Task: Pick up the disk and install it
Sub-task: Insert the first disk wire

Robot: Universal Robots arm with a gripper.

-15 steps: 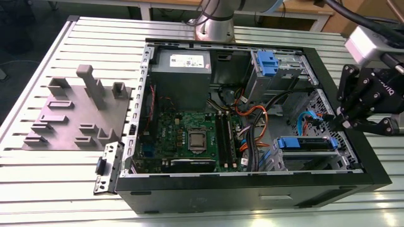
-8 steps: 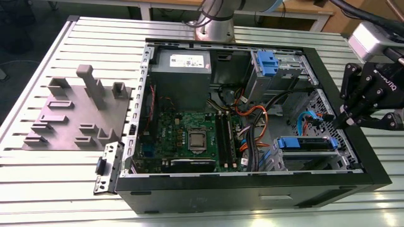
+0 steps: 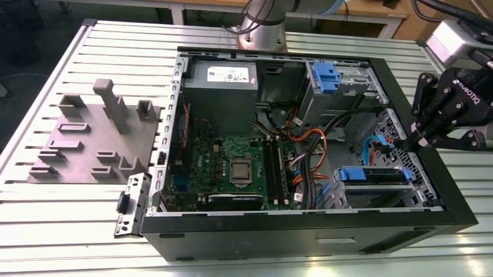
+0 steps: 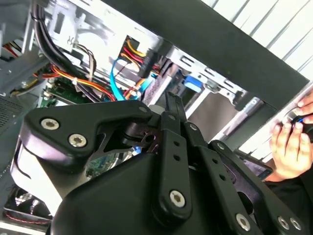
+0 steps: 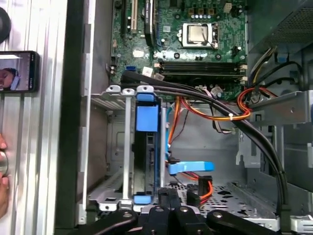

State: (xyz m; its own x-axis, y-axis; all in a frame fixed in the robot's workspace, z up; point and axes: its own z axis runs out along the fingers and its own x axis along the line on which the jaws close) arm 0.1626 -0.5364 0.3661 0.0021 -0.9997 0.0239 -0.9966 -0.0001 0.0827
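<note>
We see a desk point(image 3: 62, 219) with a top of pale metal slats running lengthwise, their grooves dark between bright ribs. Behind it, along the far edge of the exterior view, stands a second piece of furniture with a light wooden top point(image 3: 231, 4) and white legs. Beyond the desk on the exterior view's left, the floor point(image 3: 31, 52) lies dark. The light is even and cool.

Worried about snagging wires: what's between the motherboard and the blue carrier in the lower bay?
In the exterior view, orange and black cables run between the motherboard and the blue carrier.
</note>
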